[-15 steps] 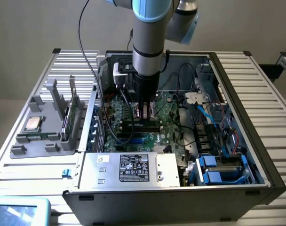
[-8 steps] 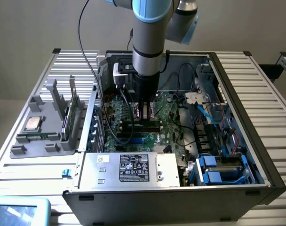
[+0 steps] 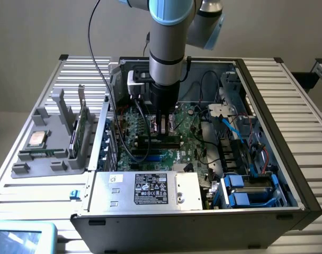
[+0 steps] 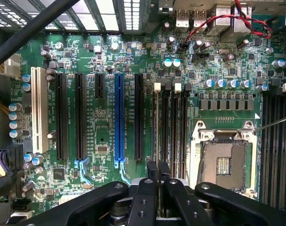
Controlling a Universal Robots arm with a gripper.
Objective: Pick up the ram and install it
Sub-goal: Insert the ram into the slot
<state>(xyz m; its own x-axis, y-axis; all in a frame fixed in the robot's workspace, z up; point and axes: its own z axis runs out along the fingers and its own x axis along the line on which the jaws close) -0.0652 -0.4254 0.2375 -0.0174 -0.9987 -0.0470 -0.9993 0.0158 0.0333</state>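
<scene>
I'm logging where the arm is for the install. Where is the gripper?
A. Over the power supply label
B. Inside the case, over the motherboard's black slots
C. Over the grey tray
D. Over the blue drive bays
B: the gripper is down inside the case, with its shut tips over the black slots beside the socket.

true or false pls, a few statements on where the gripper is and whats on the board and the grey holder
1. The gripper is down inside the open computer case, over the motherboard. True.
2. Its fingers are spread wide. False: they are shut together.
3. A square silver processor chip lies on the grey holder. True.
4. The processor socket holds a chip. False: it is empty.
5. One long blue slot stands among black ones. True.
</scene>
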